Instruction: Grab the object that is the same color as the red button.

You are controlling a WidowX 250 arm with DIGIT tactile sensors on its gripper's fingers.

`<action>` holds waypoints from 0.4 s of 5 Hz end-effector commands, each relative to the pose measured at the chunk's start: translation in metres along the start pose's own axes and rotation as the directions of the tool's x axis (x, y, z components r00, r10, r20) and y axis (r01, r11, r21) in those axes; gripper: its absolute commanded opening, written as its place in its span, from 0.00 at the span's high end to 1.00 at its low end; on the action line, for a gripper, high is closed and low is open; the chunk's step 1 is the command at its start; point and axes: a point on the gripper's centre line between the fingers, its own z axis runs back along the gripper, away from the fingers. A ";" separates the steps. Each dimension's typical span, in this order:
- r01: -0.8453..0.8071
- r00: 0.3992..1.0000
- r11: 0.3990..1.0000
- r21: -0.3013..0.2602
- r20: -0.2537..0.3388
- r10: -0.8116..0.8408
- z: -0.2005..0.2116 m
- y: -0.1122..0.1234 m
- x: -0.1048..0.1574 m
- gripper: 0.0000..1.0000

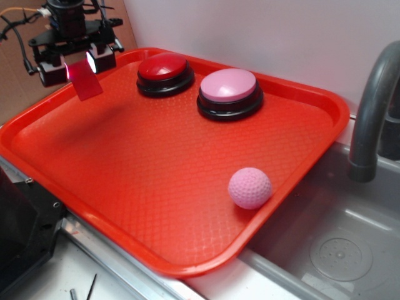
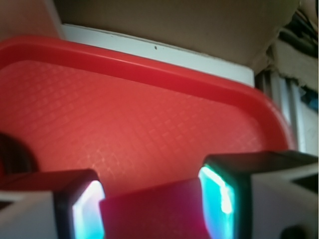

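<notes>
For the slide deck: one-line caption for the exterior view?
Gripper holds the red block lifted above the tray, beside the red button.

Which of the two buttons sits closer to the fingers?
The red button, the smaller dome at the tray's back left. The pink button stands on its far side, farther from the fingers.

The exterior camera is looking down at an angle from in front of and above the red tray (image 1: 156,181), taking in all of it, with the sink (image 1: 337,250) sitting at four o'clock. The wrist camera is peering down closely between the fingers (image 2: 79,209), showing the tray's textured floor and rim (image 2: 149,67). Both views are sharing that tray.
</notes>
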 end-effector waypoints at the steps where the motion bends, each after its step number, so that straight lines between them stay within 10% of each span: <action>1: 0.395 0.919 0.896 -0.202 0.092 -0.384 0.078 0.037 -0.020 1.00; 2: 0.592 0.805 0.759 -0.272 0.143 -0.576 0.095 0.037 -0.026 1.00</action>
